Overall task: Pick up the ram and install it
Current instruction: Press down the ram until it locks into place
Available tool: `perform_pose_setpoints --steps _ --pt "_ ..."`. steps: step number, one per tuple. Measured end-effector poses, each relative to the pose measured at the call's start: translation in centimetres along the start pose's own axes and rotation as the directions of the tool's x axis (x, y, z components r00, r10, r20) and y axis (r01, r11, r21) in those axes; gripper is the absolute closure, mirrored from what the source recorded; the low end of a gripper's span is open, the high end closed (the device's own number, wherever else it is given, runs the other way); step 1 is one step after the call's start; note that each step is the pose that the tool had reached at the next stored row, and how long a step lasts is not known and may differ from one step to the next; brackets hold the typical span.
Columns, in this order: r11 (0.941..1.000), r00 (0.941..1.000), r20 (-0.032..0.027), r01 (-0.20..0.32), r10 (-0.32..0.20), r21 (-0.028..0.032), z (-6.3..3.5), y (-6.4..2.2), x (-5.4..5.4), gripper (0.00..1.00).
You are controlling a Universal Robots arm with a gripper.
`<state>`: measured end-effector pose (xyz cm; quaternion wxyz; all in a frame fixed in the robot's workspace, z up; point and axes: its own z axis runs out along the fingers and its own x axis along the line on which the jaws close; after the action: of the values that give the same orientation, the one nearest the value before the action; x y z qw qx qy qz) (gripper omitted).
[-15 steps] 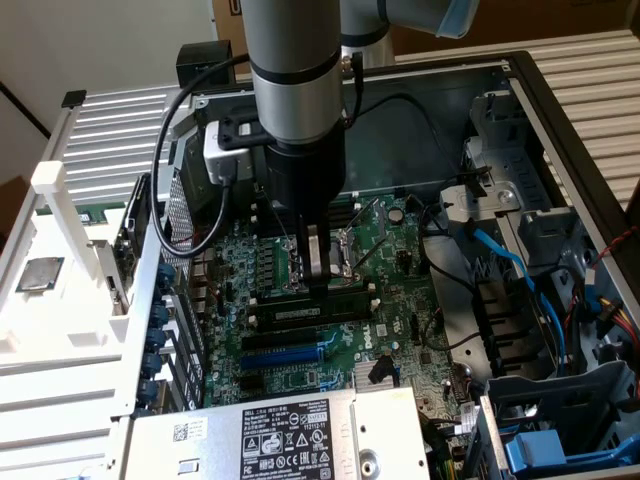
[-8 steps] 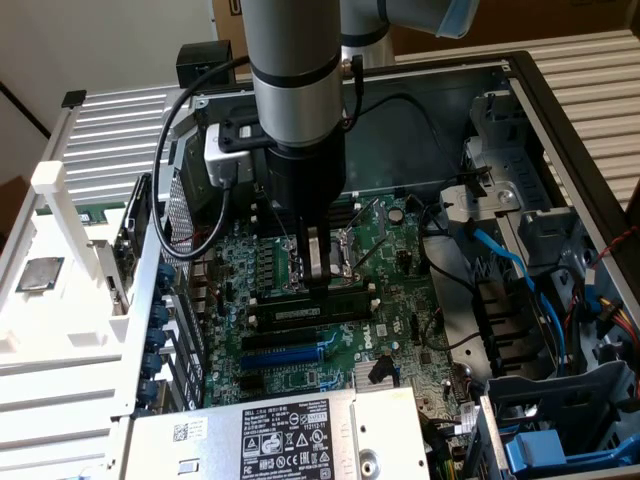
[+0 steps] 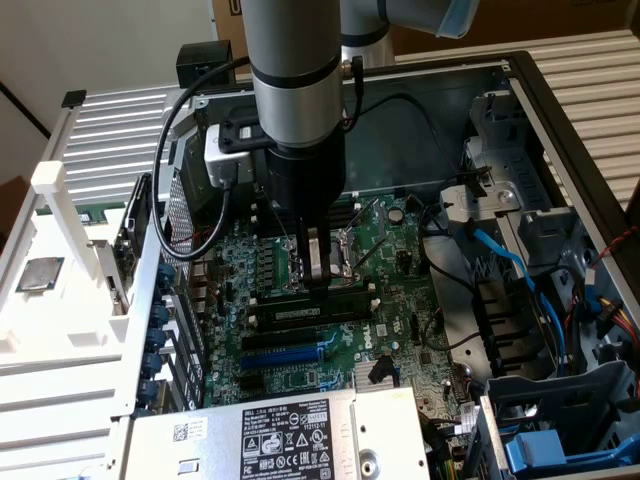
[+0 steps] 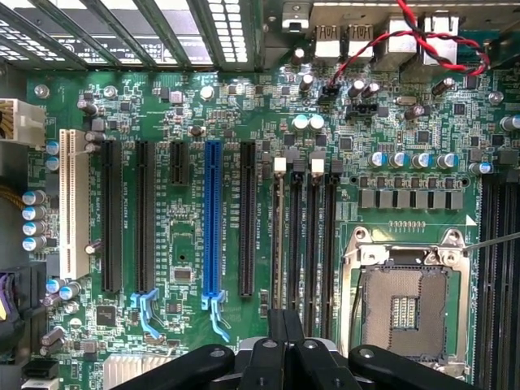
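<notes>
Gripper [image 3: 320,278]: fingers together, nothing clamped between them. The ram [image 3: 305,312] appears to stand in its slot directly under the tips, running out to both sides of them. You cannot tell from here whether the tips touch its top edge.

Risks to watch:
- The tips are narrow and the edge is thin. An off-centre push could rock one end up and leave a clip unlatched.
- The tips could slide off onto the motherboard [image 4: 187,244].
- The open processor socket [image 4: 404,305] lies just beside the gripper. A slip there could bend its pins.
</notes>
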<state>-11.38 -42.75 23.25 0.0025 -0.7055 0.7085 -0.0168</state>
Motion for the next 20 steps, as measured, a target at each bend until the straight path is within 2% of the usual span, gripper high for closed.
perform_pose_setpoints --steps 6,20 --pt "1.0 1.0 -0.002 0.0 0.0 0.0 0.05 0.0 0.0 0.9" --pt "1.0 1.0 -0.0026 0.0 0.0 0.0 0.16 0.01 0.09 0.9"
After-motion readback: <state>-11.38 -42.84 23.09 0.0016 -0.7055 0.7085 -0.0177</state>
